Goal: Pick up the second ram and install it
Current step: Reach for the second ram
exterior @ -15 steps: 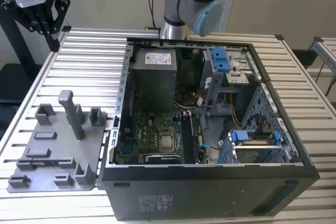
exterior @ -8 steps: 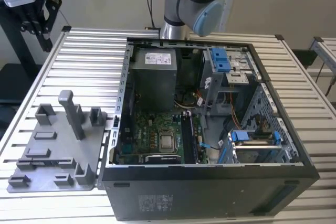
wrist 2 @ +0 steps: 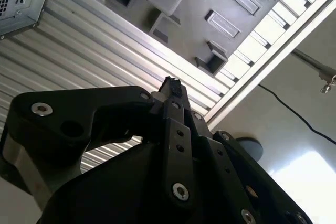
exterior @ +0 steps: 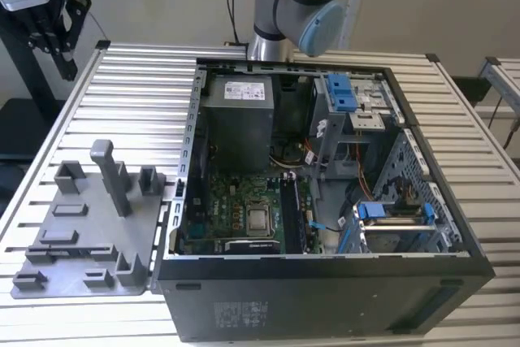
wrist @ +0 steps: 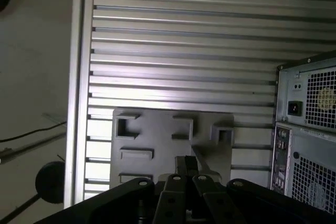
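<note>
Grey tray (wrist: 157,142) beneath gripper (wrist: 186,165); second ram (exterior: 290,213) seemingly in its holder on the tray, well apart.

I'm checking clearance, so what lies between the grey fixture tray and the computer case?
Just a bare strip of the ribbed table in the first wrist view, running between the grey fixture tray and the computer case.
</note>
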Motion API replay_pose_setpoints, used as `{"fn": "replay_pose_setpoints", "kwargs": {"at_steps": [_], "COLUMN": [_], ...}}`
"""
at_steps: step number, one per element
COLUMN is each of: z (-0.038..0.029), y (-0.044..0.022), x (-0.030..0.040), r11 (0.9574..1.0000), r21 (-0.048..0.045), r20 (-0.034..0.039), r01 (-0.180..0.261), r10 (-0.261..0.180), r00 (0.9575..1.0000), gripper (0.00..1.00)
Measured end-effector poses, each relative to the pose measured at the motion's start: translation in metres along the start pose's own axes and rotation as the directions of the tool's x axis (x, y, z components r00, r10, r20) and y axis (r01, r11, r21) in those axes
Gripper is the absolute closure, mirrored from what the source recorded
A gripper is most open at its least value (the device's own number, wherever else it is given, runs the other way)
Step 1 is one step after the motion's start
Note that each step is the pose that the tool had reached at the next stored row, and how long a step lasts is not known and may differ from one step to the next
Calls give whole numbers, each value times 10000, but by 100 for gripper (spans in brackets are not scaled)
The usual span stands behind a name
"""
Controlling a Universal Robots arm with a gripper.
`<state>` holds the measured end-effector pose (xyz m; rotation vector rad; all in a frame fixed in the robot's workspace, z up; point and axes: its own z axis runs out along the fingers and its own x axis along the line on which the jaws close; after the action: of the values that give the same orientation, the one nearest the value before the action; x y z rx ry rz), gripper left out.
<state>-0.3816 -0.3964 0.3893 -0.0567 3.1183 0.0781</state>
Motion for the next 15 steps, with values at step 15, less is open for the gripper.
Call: {"fn": "replay_pose_setpoints", "kwargs": {"at_steps": [15], "z": [-4], "y": [-165], "x": [131], "r11": [10000], "r21": [0], "r20": [-1], "r01": [1], "r10": [-1], "r00": [10000], "gripper": [89]}}
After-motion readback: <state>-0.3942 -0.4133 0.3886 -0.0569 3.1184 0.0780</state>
